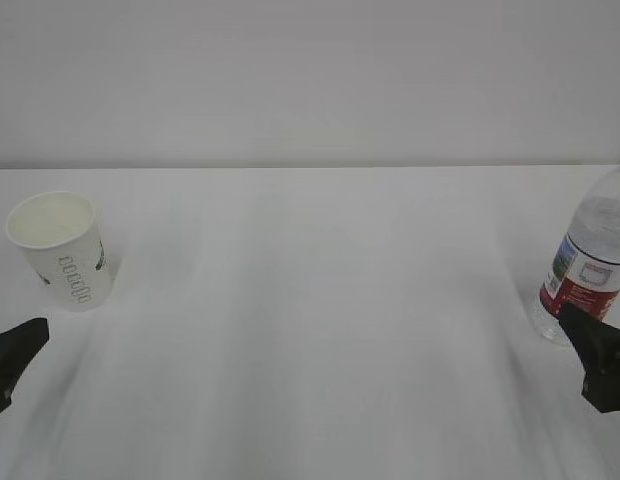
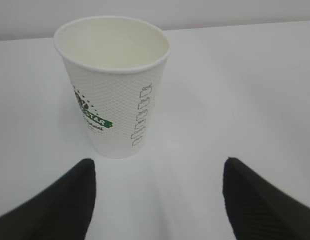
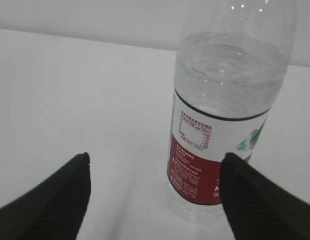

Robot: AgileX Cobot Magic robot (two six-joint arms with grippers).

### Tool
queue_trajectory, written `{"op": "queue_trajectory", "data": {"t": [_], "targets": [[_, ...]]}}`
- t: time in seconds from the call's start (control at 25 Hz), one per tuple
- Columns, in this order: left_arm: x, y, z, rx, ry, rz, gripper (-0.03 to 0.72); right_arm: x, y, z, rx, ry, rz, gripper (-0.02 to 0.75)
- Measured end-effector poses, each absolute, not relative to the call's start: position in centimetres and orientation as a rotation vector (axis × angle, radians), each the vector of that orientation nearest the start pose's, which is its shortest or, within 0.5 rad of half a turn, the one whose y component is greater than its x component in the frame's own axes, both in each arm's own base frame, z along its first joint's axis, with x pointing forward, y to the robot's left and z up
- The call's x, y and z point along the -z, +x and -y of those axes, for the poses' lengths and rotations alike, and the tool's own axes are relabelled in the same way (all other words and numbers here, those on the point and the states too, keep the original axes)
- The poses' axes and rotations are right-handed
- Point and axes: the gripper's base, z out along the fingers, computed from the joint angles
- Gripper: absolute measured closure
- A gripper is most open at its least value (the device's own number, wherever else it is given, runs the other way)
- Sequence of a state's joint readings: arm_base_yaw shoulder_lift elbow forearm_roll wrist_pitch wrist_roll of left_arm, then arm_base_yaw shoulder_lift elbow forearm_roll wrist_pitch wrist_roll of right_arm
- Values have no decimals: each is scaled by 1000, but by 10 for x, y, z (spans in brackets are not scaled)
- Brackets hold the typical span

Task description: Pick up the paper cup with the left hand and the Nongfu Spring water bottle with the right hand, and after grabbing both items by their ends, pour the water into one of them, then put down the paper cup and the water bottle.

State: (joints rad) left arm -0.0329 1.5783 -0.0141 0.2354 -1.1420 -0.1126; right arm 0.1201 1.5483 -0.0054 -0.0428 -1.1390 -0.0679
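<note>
Nearest the camera, at the white table's [image 1: 310, 330] front corners: left hand [image 2: 157, 192] and right hand [image 3: 155, 192], jaws spread wide, both empty. Paper cup [image 2: 114, 85] upright just beyond the left fingertips, not touched. Nongfu Spring water bottle [image 3: 222, 125] upright by the right hand's right finger; contact unclear. Water [image 3: 230, 75] fills the bottle partway.

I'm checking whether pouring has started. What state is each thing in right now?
paper cup: upright on the table, open top, looks empty, not held.
Nongfu Spring water bottle: upright on the table, partly filled with water, not held; cap out of view.
left hand: jaws open, short of the cup.
right hand: jaws open, bottle just ahead of them.
</note>
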Motion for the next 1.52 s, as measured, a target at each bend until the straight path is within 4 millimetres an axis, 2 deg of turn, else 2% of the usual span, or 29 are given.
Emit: {"op": "queue_trajectory", "data": {"t": [0.16,0.68,1.08,1.52], "targets": [[-123,169,26,246,181,-1930,84,-132,168,-25,-69,-228,-1872,97],[-119,170,27,253,189,-1951,83,-127,171,-17,-9,-127,-1904,86],[-119,170,27,256,193,-1949,94,-112,197,-19,-1,-119,-1954,87],[-119,169,28,265,208,-1948,95,-106,218,-18,22,-80,-1947,94]]}}
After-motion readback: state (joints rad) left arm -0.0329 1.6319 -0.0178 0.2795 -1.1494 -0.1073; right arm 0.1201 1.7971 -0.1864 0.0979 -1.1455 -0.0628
